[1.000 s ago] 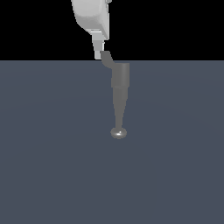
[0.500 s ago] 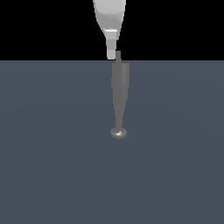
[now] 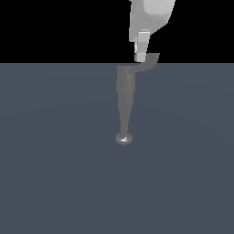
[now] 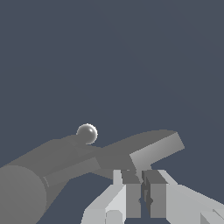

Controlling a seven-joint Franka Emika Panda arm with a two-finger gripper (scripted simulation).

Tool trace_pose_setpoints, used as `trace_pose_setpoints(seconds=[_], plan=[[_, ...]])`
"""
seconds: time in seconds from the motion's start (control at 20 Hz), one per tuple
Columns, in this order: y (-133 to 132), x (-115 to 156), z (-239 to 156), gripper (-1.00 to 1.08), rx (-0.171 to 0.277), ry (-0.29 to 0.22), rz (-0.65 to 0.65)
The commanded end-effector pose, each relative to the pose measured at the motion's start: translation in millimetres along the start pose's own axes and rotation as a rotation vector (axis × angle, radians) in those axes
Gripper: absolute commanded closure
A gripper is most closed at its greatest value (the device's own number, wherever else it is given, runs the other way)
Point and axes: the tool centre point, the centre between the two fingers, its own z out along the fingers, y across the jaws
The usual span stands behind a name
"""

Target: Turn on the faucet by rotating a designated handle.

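fingers (image 4: 145, 192): nearest in wrist view; two white fingers w/ grey pads, only a thin dark slit between them, nothing clamped. Tips sit just at the handle's paddle edge; contact vs. tiny gap, can't tell.
handle (image 4: 151, 146): wrist view shows flat grey lever, widened paddle tip w/ lighter end face, running from cyl. body toward the fingers.
faucet (image 4: 52, 162): wrist view shows body as big grey cylinder close to lens; spout runs away to the shiny knob (image 4: 86, 133).
table (image 4: 131, 57): plain slate-grey, fills the rest of wrist view.
ext. view, knob (image 3: 124, 139): closest to cam, shiny, at spout end on table (image 3: 55, 173).
ext. view, faucet (image 3: 125, 98): spout tapers down toward knob; body behind at table's far edge.
ext. view, handle (image 3: 147, 62): sticks out to ext. view's right, bent upward, against black bkgd.
ext. view, fingers (image 3: 141, 52): come down from white hand onto/just beside handle; slit not visible here, only in wrist view.
writing/brands: none legible, either view.
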Motion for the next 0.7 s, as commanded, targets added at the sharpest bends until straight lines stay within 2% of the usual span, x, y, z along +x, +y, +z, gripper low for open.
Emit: trace_pose_setpoints(seconds=[0.0, 0.65], plan=[[1, 0, 0, 1.08, 0.000, -0.001, 0.001], [-29, 40, 1, 1.08, -0.002, 0.000, 0.015]])
